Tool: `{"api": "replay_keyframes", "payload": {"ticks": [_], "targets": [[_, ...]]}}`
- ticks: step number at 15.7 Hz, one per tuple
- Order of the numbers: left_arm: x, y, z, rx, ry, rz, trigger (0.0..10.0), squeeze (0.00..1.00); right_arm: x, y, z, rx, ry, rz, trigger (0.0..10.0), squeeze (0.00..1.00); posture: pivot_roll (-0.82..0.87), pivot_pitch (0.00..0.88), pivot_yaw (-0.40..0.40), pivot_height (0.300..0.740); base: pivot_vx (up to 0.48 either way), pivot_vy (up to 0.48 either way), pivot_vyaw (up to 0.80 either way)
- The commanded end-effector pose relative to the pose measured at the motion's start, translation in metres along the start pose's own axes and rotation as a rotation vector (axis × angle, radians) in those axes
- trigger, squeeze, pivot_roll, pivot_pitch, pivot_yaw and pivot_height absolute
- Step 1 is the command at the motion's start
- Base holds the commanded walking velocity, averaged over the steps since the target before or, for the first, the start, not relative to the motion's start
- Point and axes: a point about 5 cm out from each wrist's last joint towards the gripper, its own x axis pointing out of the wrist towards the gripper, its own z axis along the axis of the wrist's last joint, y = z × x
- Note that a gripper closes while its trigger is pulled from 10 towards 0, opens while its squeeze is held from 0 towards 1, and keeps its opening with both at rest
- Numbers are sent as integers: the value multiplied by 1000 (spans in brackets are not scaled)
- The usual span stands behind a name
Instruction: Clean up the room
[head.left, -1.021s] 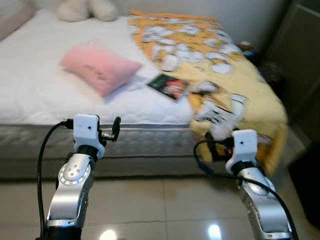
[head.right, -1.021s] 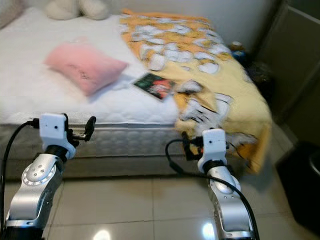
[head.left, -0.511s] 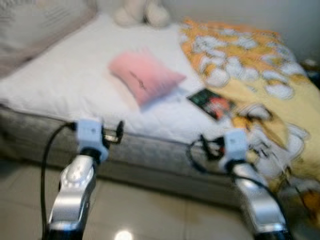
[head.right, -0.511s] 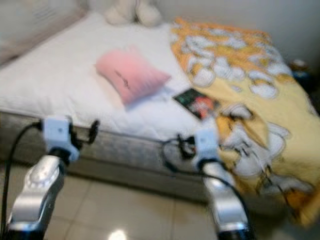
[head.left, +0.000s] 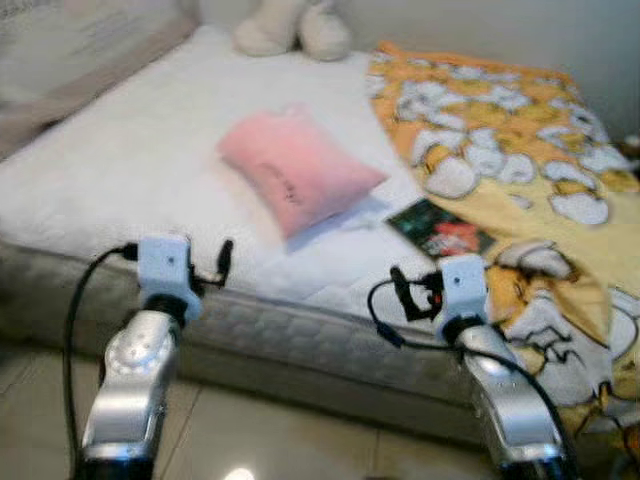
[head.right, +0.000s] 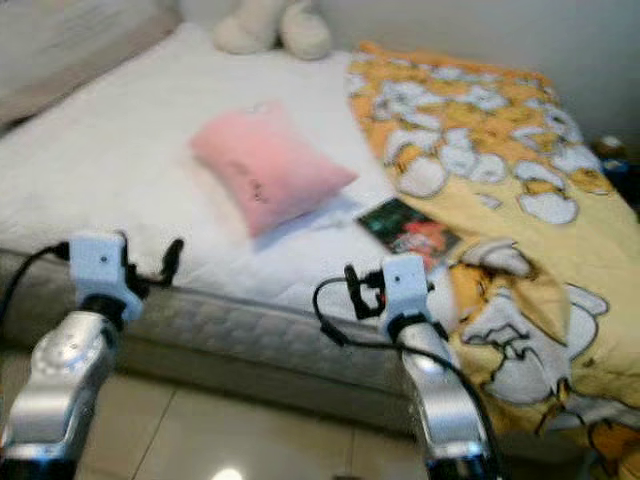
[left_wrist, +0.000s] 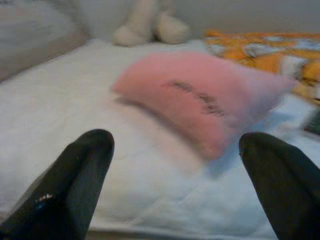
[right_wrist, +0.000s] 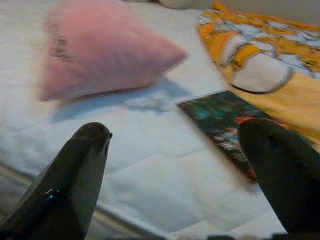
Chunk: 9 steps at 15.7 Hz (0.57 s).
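A pink pillow (head.left: 298, 170) lies in the middle of the white mattress (head.left: 110, 170). To its right a dark book (head.left: 440, 228) rests flat, beside the edge of a yellow patterned blanket (head.left: 520, 150) that drapes over the bed's right side. A cream stuffed toy (head.left: 295, 25) sits at the back. My left gripper (left_wrist: 176, 139) is open and held level before the mattress edge, facing the pillow. Open too, my right gripper (right_wrist: 177, 127) points at the stretch between pillow and book (right_wrist: 225, 122). Neither holds anything.
The grey side of the bed base (head.left: 300, 345) runs across in front of both arms. Glossy beige floor tiles (head.left: 260, 440) lie below. A pale pillow or headboard (head.left: 70, 50) shows at the back left.
The whole view has shifted: the bed now looks nearer and the pillow more central, so the camera moved. Both arms stay raised with open grippers, now close to the mattress edge.
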Motion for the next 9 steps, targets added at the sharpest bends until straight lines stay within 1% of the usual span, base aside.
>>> {"api": "replay_keyframes", "payload": {"ticks": [1, 9], "targets": [[1, 0, 4, 10, -11, -8, 10000, 0, 3, -1, 4, 2, -17, -4, 10000, 0, -9, 0, -20, 740, 446, 0, 0], [-3, 2, 2, 20, -1, -13, 10000, 0, 4, 0, 1, 5, -9, -1, 10000, 0, 3, 0, -14, 740, 448, 0, 0]]}}
